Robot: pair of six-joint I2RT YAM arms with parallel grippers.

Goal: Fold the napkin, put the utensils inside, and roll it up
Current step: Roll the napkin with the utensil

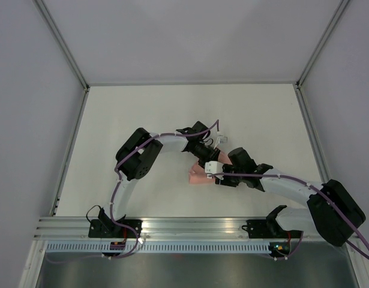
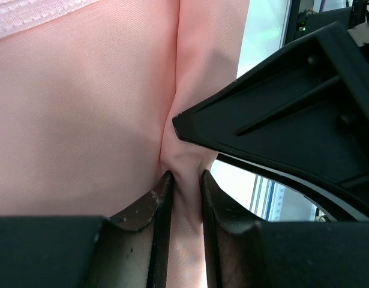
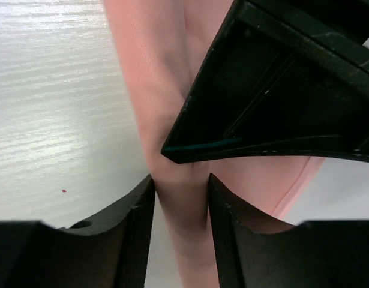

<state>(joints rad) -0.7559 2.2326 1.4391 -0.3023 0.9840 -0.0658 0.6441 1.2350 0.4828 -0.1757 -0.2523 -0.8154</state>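
2 pincers at once: left pincer (image 2: pixel 183 179) nips a napkin (image 2: pixel 82 120) fold, right pincer (image 3: pixel 181 185) is closing on the same pink cloth, both just beside each other.

1. Looks like a robotics lab test cell to me, definitely not somebody's home or kitchen.
2. The plain white table (image 1: pixel 142 114) is boxed in by blank pale panels (image 1: pixel 28 90) set in aluminium framing (image 1: pixel 61 43), so it's a purpose-built enclosure.
3. Two robot arms, the left arm (image 1: pixel 139 159) and the right arm (image 1: pixel 292 187), are bolted to an aluminium rail (image 1: pixel 196 225) at the near edge.
4. There's a slotted cable duct (image 1: pixel 196 246) just below the rail. Purple cables (image 1: pixel 114 191) run along the arms, and a small light (image 1: pixel 273 245) glows at one base.
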